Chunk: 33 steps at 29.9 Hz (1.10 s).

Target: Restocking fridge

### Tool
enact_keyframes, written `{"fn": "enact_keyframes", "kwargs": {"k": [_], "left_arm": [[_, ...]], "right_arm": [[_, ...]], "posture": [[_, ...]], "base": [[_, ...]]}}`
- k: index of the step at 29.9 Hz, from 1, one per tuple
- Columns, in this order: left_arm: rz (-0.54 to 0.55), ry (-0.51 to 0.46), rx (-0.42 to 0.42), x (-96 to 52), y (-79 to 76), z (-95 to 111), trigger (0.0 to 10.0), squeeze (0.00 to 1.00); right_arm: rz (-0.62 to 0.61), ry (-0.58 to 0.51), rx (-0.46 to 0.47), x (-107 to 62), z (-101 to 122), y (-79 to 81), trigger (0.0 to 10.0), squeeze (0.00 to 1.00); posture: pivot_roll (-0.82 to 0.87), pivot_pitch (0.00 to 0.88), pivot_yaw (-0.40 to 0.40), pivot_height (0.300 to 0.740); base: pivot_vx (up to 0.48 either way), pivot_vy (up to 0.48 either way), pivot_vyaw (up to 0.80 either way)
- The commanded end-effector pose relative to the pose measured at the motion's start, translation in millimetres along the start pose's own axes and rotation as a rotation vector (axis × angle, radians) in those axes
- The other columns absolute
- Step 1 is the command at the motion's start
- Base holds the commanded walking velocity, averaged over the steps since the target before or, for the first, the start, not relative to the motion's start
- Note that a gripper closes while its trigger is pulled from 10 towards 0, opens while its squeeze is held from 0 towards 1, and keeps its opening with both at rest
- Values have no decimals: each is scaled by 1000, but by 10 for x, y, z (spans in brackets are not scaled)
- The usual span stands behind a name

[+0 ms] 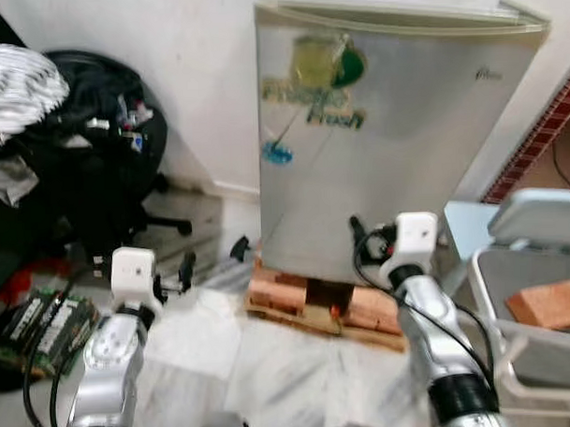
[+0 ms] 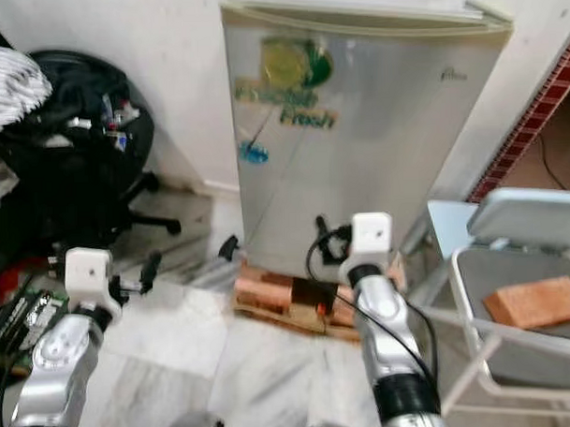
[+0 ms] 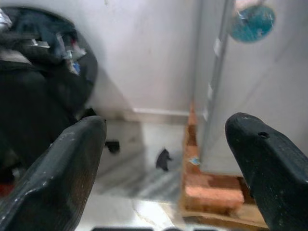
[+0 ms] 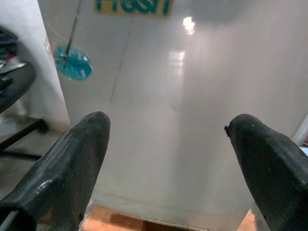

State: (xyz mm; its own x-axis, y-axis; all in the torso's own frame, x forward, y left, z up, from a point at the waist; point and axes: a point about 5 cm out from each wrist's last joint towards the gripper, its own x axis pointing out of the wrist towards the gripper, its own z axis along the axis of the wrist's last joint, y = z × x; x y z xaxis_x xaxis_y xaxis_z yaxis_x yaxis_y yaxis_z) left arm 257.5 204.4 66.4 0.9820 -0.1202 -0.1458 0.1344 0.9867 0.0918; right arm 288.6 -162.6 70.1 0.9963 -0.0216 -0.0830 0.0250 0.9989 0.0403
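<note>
A small silver fridge [image 1: 395,144] stands against the white wall with its door shut. The door carries a green and yellow sticker [image 1: 325,64] and a blue round one [image 1: 276,153]. The fridge rests on bricks [image 1: 280,293] and a wooden base. My right gripper [image 4: 166,130] is open and empty, held close before the lower part of the door [image 4: 192,96]. My left gripper [image 3: 166,130] is open and empty too, lower and to the left, facing the fridge's left edge and the wall corner. In the left eye view a black finger [image 1: 187,269] of the left gripper shows beside its wrist.
A black office chair [image 1: 105,145] piled with clothes, and a striped cloth [image 1: 18,82], stand at the left. A box of items [image 1: 45,320] lies on the floor nearby. At the right, a grey chair [image 1: 501,356] holds a brick [image 1: 550,303]. The floor is marble.
</note>
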Motion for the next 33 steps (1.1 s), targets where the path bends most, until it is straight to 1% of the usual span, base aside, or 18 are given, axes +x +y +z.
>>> {"fn": "enact_keyframes", "kwargs": {"k": [1, 2, 3, 5, 6, 9, 10, 11, 12, 13, 15, 18, 19, 21, 23, 26, 29, 33], "left_arm": [[-8, -15, 36, -58, 37, 58, 10000, 0], [-8, -15, 36, -58, 37, 58, 10000, 0], [-40, -32, 62, -76, 3, 71, 10000, 0], [-66, -46, 75, -86, -20, 74, 10000, 0], [-67, -45, 85, -96, -24, 60, 10000, 0], [-32, -4, 40, -116, 6, 0, 10000, 0], [-35, -10, 25, -125, 8, -6, 10000, 0], [-44, -19, 32, -135, 8, -1, 10000, 0], [-46, -30, 8, -138, 4, -4, 10000, 0], [-38, -20, -17, -131, 2, -16, 10000, 0], [-37, -7, -34, -118, 1, -33, 10000, 0], [-56, 16, -80, -99, -17, -51, 10000, 0], [-37, 24, -91, -89, 4, -61, 10000, 0], [-43, 16, -87, -87, 15, -65, 10000, 0], [-6, 7, -63, -87, 80, -75, 10000, 0], [22, 23, -75, -77, 133, -90, 10000, 0], [24, 26, -72, -62, 155, -92, 10000, 0], [-11, 0, -61, -5, 133, -41, 10000, 0]], "right_arm": [[-30, -32, 7, -25, 74, -15, 10000, 0], [-30, -32, 7, -25, 74, -15, 10000, 0], [-47, -30, -5, -57, 60, -52, 10000, 0], [-61, -23, -10, -82, 41, -80, 10000, 0], [-81, -15, -5, -104, 15, -106, 10000, 0], [-112, 5, 4, -122, -34, -134, 10000, 0], [-117, 4, 4, -122, -32, -138, 10000, 0], [-121, 1, 3, -125, -23, -139, 10000, 0], [-123, 0, 3, -128, -20, -138, 10000, 0], [-121, 2, 0, -132, -20, -132, 10000, 0], [-114, 4, -4, -132, -27, -115, 10000, 0], [-101, -2, -4, -125, -15, -79, 10000, 0], [-101, -2, -4, -122, -14, -72, 10000, 0], [-101, -1, -3, -119, -20, -70, 10000, 0], [-102, 6, -3, -111, -35, -71, 10000, 0], [-100, 9, -4, -105, -36, -69, 10000, 0], [-96, 6, -8, -96, -25, -61, 10000, 0], [-84, -6, -12, -40, 14, -36, 10000, 0]], "posture": [[101, 0, -26, 740], [101, 0, -26, 740], [101, 0, -26, 740], [106, 0, -22, 740], [105, 0, -9, 740], [103, 0, -3, 740], [103, 0, -2, 740], [104, 0, -4, 740], [108, 0, -5, 740], [110, 0, -6, 740], [110, 0, -6, 740], [110, 0, -6, 740], [112, 0, -5, 740], [113, 0, -4, 740], [114, 0, -2, 740], [113, 0, -1, 740], [110, 0, -2, 740], [111, 0, -10, 740]], "base": [[0, 480, 0], [0, 480, 0], [0, 480, 0], [0, 480, 0], [0, 480, 0], [0, 480, 0], [0, 364, 0], [0, 0, 0], [0, 0, 0], [0, 0, 0], [0, 0, 0], [0, 0, 0], [0, 0, 0], [0, 0, 0], [0, 431, 0], [0, 480, -533], [0, 480, -800], [0, 476, -552]]}}
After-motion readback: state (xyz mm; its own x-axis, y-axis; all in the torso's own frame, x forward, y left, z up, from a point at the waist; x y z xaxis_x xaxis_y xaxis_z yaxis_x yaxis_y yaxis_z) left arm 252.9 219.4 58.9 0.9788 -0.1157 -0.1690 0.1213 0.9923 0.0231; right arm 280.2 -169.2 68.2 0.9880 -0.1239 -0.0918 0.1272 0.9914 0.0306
